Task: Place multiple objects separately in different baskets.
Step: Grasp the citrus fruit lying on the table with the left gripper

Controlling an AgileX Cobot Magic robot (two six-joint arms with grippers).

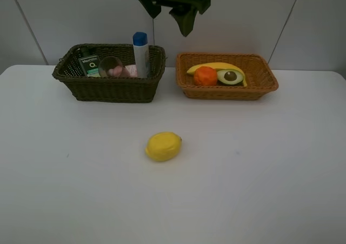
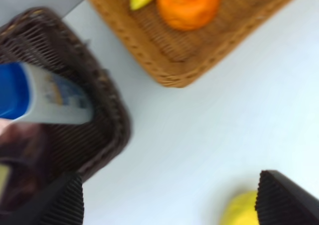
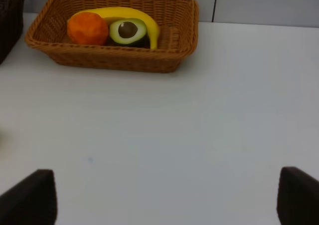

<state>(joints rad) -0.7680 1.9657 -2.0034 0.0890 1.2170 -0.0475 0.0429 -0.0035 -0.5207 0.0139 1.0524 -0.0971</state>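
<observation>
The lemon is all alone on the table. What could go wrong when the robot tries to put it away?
The lemon is round, so it might roll or slip when the jaws close on it. It could also go in the wrong basket: the fruit sits in the orange basket, the bottles in the dark basket. The tall white bottle stands above the dark basket's rim near the gap between the baskets, so a passing arm might tip it.

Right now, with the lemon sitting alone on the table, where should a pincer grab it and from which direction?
Grip the lemon across its narrow middle, coming straight down from above. It lies on its side on the bare table, long axis running left to right with a nub at the right end, so jaws closing front to back would span the shorter width. Nothing stands near it.
</observation>
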